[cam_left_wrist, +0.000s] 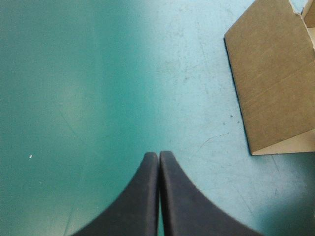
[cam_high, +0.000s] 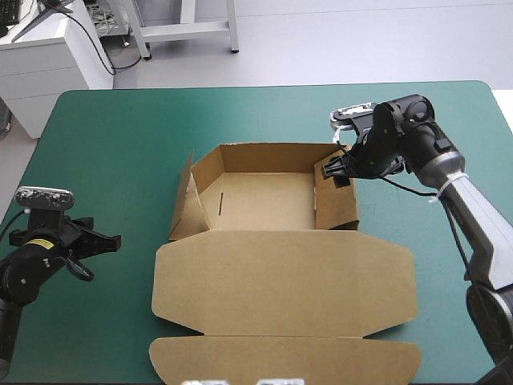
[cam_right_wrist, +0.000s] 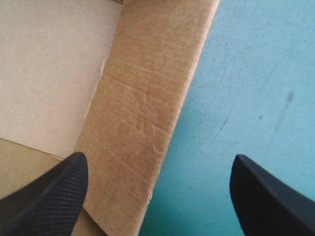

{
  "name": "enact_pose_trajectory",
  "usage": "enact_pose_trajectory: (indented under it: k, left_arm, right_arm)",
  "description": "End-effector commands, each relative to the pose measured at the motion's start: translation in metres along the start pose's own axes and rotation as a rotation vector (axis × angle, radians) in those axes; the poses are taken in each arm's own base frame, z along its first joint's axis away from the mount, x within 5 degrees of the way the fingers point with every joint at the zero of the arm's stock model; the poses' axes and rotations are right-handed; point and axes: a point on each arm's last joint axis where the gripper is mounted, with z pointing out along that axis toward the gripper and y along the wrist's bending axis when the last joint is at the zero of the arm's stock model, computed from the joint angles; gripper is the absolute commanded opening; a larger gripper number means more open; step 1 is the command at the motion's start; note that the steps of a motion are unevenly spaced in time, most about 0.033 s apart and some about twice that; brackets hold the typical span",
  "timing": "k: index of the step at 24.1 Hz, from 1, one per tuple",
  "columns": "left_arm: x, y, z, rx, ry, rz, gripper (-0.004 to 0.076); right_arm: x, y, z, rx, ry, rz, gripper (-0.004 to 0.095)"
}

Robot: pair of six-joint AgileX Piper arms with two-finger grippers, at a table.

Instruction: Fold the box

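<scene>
Found the brown box [cam_high: 264,200] at the middle of the counter [cam_high: 120,120], resting on the teal-green cover [cam_left_wrist: 74,98] as an open tray. Logged the lid [cam_high: 280,281] lying flat on the near side of the tray, with the tuck flap [cam_high: 284,359] flat too and reaching almost to the counter's near edge. Noted the far wall [cam_high: 272,157] raised upright. Noted the right wall [cam_high: 337,200] raised as well, inner face toward the tray. Recorded the left wall [cam_high: 186,200] tilted outward, not upright, with a folded tab [cam_high: 200,210] beside it inside the tray. Spotted a thin slit [cam_high: 220,204] in the tray floor near that tab.

Placed the right end effector [cam_high: 330,171] at the tray's far right corner, over the far end of the right wall. Read its black fingers [cam_right_wrist: 49,196] as wide apart, straddling the wall's top edge: one over the tray's inside, the other over bare cover outside. Could not tell from either view whether touching the board or just above it.

Placed the left end effector [cam_high: 115,240] near the counter's left edge, toward the near corner, well apart from the box. Read its fingers as pressed together into one point over bare cover. Saw, in the left wrist view, the outer face of the left wall ahead and off to one side, clear of the tips.
</scene>
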Motion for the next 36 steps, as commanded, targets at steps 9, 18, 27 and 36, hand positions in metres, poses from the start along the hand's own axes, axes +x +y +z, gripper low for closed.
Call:
enact_pose_trajectory:
  k: [9, 18, 27, 36]
  left_arm:
    - [-0.012, 0.001, -0.006, -0.012, -0.079, -0.02, -0.0009]
    - [-0.011, 0.001, -0.006, -0.008, -0.069, -0.02, -0.0009]
    - [-0.011, 0.001, -0.006, -0.008, -0.069, -0.02, -0.0009]
    - [-0.011, 0.001, -0.006, -0.008, -0.069, -0.02, -0.0009]
  right_arm:
    - [-0.011, 0.004, 0.034, -0.04, -0.015, 0.054, 0.0691]
    - [-0.013, 0.005, 0.08, -0.034, 0.085, 0.062, 0.0343]
    - [-0.015, 0.005, 0.08, -0.037, 0.064, 0.016, -0.0019]
    - [-0.016, -0.027, 0.046, -0.046, -0.016, 0.004, -0.0019]
